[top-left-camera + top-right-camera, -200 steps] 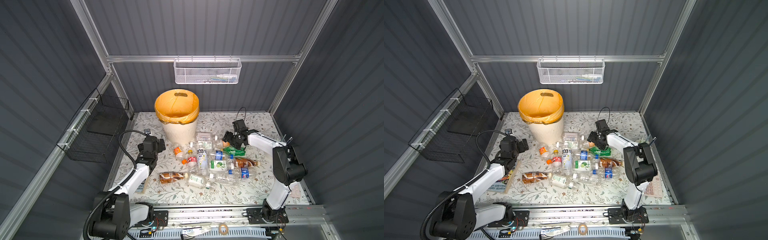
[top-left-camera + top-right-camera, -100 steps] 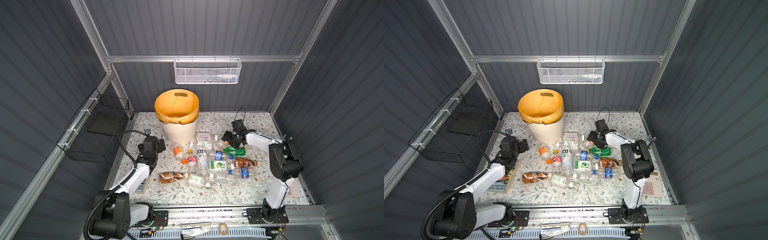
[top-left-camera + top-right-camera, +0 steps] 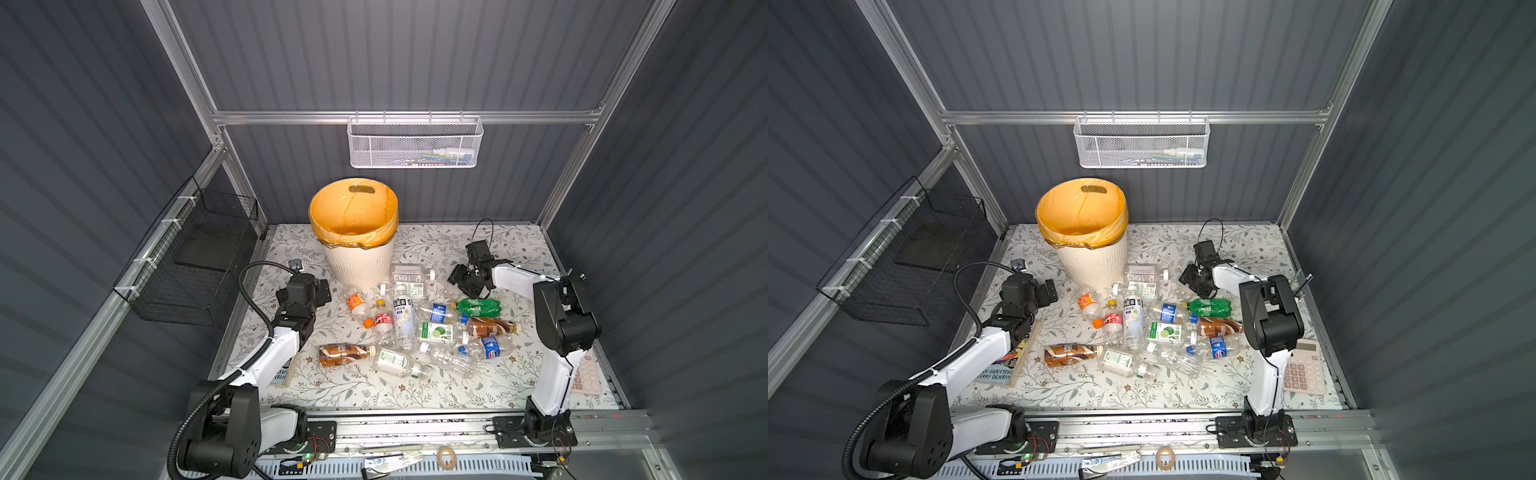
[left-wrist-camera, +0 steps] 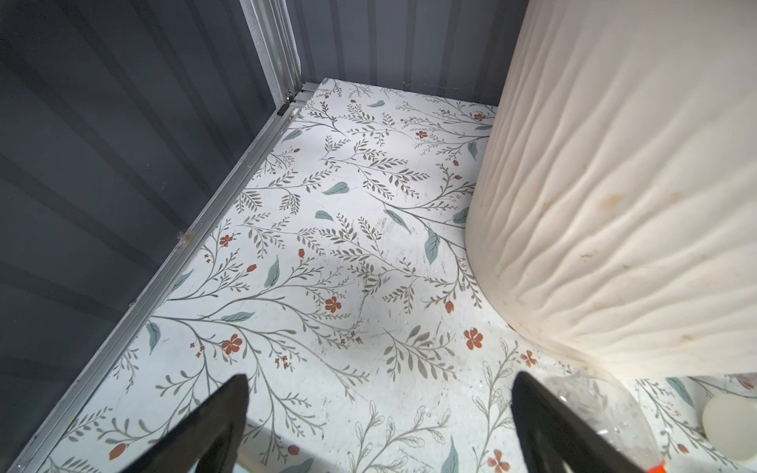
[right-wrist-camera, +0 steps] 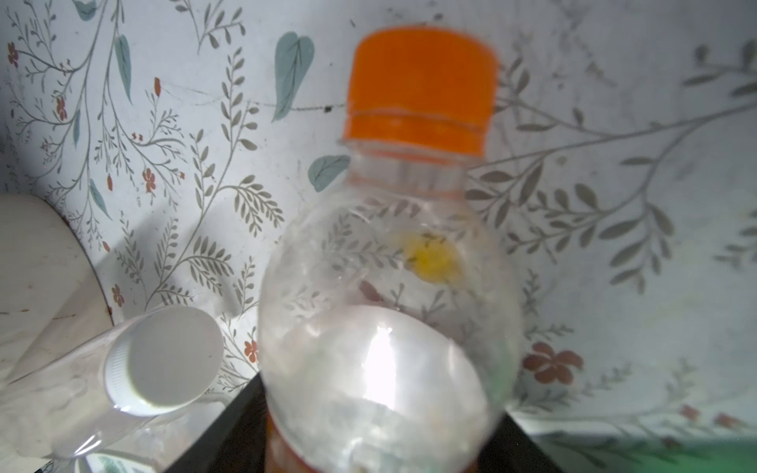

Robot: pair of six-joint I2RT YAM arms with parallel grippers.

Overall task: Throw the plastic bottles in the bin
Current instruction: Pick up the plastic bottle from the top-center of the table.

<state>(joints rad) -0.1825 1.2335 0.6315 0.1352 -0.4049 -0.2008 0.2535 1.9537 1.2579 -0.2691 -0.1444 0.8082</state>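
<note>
While pressed to either flank of its clear body, grasps an orange-capped bottle (image 5: 389, 286) in the black fingers (image 5: 233, 438) of the right gripper (image 5: 383, 397), cap pointing away from the fingertips, a white-capped bottle (image 5: 164, 360) lying just beside one finger and the bin (image 5: 37, 254) just past that. Holds the left gripper (image 4: 381, 393) released, fingers (image 4: 221, 422) spread wide above the floral mat (image 4: 327, 245), a clear bottle (image 4: 594, 409) just outside one finger and the bin's ribbed wall right behind it. Leaves the other plastic bottles (image 3: 405, 328) heaped on the mat between both sets of fingers, a green bottle (image 3: 478, 307) near the right fingertips.
</note>
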